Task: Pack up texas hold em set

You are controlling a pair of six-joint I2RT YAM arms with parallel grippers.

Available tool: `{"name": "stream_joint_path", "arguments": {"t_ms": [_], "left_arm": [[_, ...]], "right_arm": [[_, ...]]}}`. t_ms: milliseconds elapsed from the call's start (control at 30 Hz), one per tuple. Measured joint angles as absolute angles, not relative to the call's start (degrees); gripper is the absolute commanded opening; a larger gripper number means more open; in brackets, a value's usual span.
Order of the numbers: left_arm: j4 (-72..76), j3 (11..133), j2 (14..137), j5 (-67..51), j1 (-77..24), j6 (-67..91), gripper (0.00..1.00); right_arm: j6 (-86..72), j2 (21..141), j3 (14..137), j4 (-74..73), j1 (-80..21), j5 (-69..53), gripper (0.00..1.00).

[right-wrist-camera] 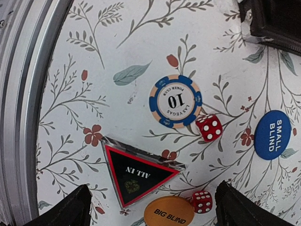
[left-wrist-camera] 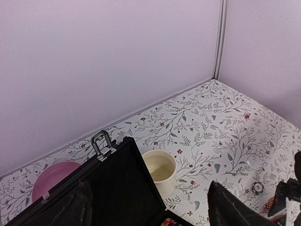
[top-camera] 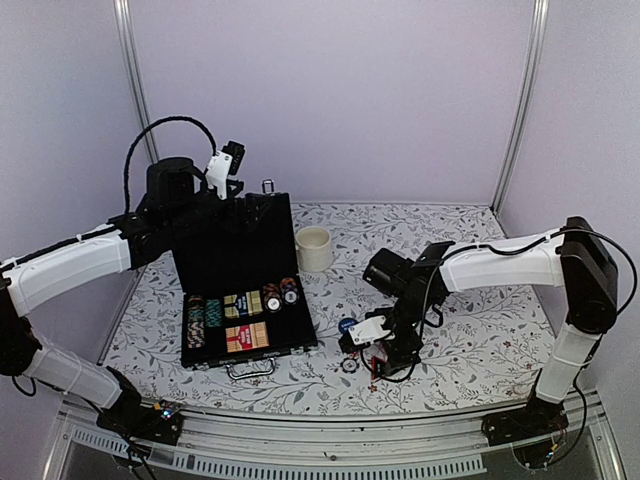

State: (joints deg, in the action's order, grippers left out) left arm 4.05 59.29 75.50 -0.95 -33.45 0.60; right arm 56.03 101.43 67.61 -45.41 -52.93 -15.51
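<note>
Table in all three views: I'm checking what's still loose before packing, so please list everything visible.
case: one, black, open, table's left
chips: several stacks, striped, in case tray
red card deck: one, in tray front
mug: one, cream, right of case
plate: one, pink, behind case
loose chip: one, blue and cream, under right wrist
dice: two, red, second at
blind buttons: two, blue, orange
all-in marker: one, black triangle, red-edged
left gripper: open, above case lid
right gripper: open, above loose pieces

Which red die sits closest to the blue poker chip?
The upper die, beside the chip; the other die lies by the orange Big Blind button.
</note>
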Motion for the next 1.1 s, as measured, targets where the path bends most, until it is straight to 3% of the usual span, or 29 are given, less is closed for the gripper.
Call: {"name": "stream_joint_path", "arguments": {"t_ms": [433, 1100], "left_arm": [[3.51, 59.27, 75.50, -1.89, -33.45, 0.54, 0.85], [3.51, 59.27, 75.50, -1.87, -33.45, -0.01, 0.85]], "right_arm": [[54.83, 104.97, 67.09, -43.35, -55.18, -10.57, 0.90], [54.11, 106.87, 67.00, -43.00, -57.76, -7.31, 0.62]]}}
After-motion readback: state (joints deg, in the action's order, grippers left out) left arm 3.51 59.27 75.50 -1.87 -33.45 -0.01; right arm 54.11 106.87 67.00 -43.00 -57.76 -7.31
